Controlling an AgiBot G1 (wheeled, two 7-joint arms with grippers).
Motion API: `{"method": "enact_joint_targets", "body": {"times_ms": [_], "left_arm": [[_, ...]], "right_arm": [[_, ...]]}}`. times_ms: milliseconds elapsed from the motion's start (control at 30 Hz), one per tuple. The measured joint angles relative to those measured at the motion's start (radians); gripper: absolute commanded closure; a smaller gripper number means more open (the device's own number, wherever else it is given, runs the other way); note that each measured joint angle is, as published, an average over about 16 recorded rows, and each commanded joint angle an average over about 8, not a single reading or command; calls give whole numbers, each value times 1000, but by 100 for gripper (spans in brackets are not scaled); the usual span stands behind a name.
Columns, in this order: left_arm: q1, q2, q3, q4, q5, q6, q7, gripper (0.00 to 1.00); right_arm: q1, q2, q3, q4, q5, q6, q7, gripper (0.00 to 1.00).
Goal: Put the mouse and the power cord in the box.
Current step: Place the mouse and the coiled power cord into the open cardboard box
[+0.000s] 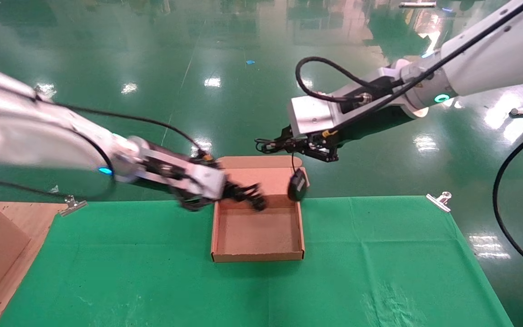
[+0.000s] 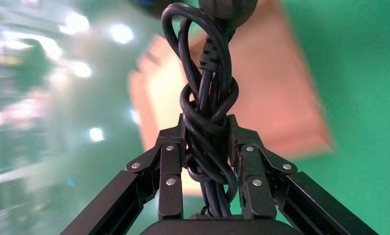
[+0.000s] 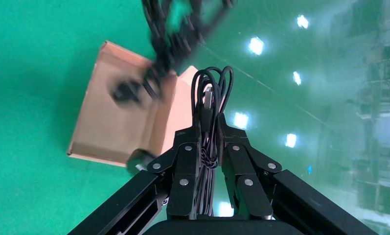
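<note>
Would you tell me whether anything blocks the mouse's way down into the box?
Nothing visible does: the mouse hangs by its cable from the right gripper at the open box's far right corner; the left gripper holds the power cord over the far left.

Bright overhead lighting, white glare spots all over glossy green floor (image 1: 225,68). Soft shadows on tabletop (image 1: 379,254). Left arm (image 1: 39,136) smeared by motion blur in head view. Left wrist view: background box (image 2: 281,98) blurry, close claw parts sharp.
</note>
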Motion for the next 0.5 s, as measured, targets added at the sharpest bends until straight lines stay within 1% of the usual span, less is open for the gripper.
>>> {"method": "enact_joint_targets", "body": {"times_ms": [100,200,367,400,433,500], "left_arm": [[84,14,1,-50,-32,-117,13,100],[171,23,20,-112,-57,-242,11,100],[285,31,111,-218,-63,-398,-50,100],[301,31,135,-236,-62,-420,-68,96],[315,32,159,-254,-61,-438,-86,87],[338,31,207,-282,-59,-471,-125,62]], "right_arm": [[-8,16,5,3,10,-18,-9,100],[-23,34,8,9,18,-34,-15,100],[-59,66,13,25,29,-53,-22,100],[-67,72,14,29,31,-56,-24,100],[-75,77,14,32,32,-57,-25,100],[-91,87,15,38,35,-60,-27,100]]}}
